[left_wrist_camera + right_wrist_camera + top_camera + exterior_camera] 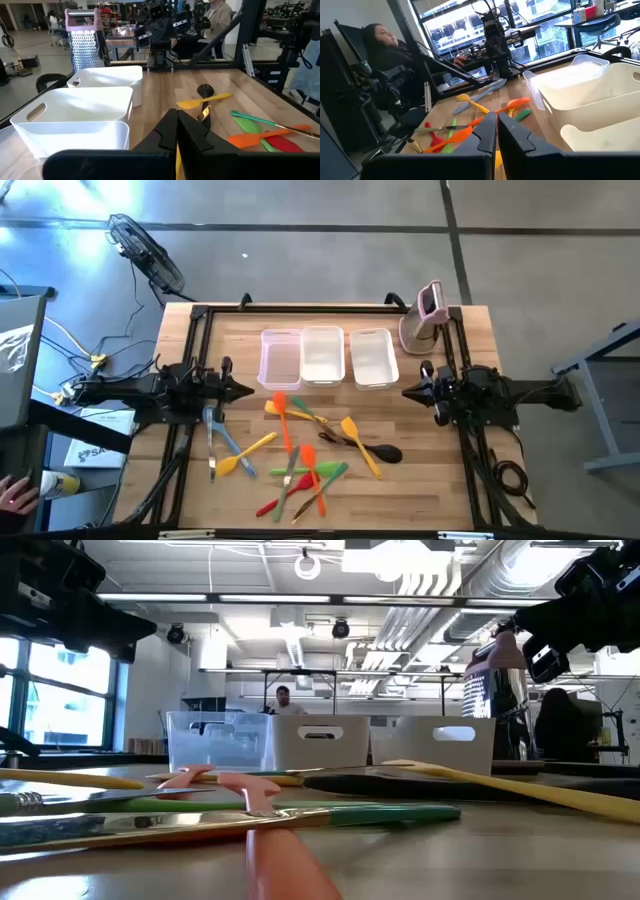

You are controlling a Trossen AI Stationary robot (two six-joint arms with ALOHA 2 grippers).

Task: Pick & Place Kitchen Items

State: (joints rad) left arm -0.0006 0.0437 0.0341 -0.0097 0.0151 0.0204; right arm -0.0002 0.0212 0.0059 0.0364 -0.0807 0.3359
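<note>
Wooden slats make up your worktop [420, 480], and from above both arms wait at its sides. The left end effector [243, 390] and the right end effector [408, 391] hover beside the three tubs [322, 356], holding nothing. The kitchen utensils [300, 448] lie heaped in the middle, below the tubs: an orange spatula [283, 418], a yellow turner [361, 444], a black spoon [368, 448], and blue utensils [221, 436] near the left arm.

Level with the worktop, you see handles crossing one another, so start with a loose outlier rather than the tangle.

Through the left wrist camera the fingers [192, 137] are pressed together, closed on nothing; the grater [86, 44] stands past the tubs. You must open them before descending.

Through the right wrist camera the fingers [485, 136] are likewise closed and empty, with a seated person [385, 60] beyond the worktop. Open space lies toward the front edge; keep clear of the tub walls and the black frame rails [192, 350].
</note>
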